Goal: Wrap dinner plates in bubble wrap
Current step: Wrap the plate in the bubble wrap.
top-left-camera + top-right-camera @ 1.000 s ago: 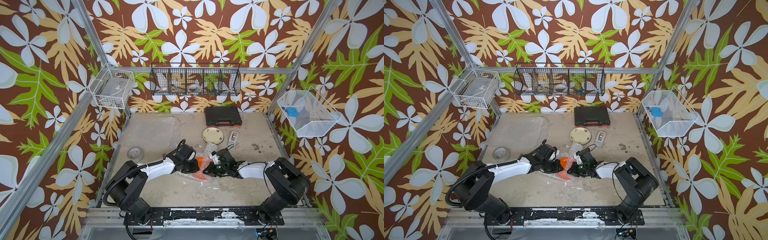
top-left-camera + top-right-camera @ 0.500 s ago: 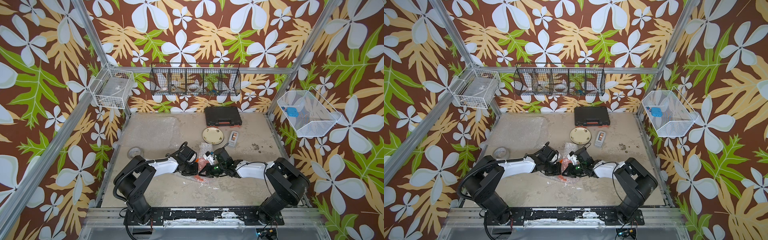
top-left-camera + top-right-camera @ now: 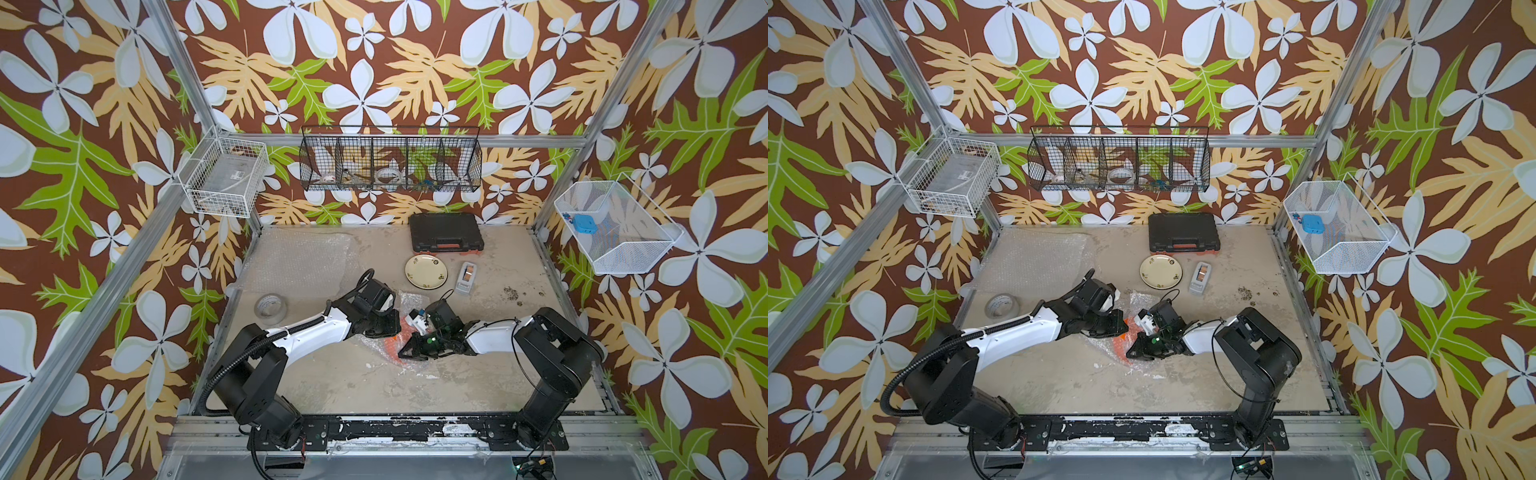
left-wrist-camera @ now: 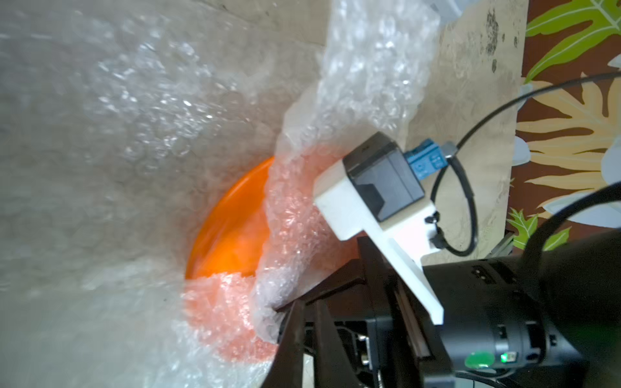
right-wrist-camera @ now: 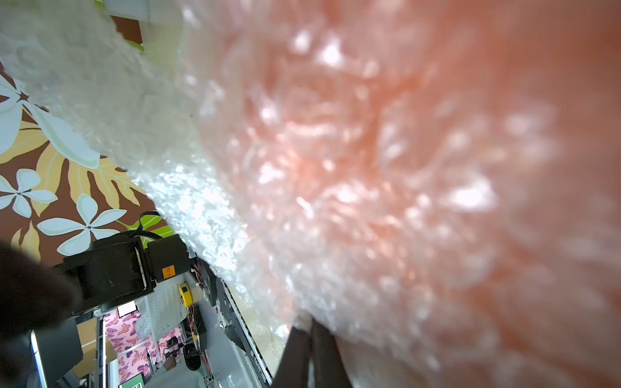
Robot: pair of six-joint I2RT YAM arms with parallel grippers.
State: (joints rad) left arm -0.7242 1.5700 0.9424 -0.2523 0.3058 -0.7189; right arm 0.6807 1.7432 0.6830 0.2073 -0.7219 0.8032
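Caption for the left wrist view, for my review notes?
Right gripper pinching a raised fold of bubble wrap over the partly covered orange plate, beside the right arm's wrist camera.

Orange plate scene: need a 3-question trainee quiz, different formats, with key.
1. True or false: the cream plate is wrapped.
2. Which plate lies partly under wrap? A black, B orange, C cream.
3. Which arm is nearest the tape roll?
Key: 1 false; 2 B; 3 left.
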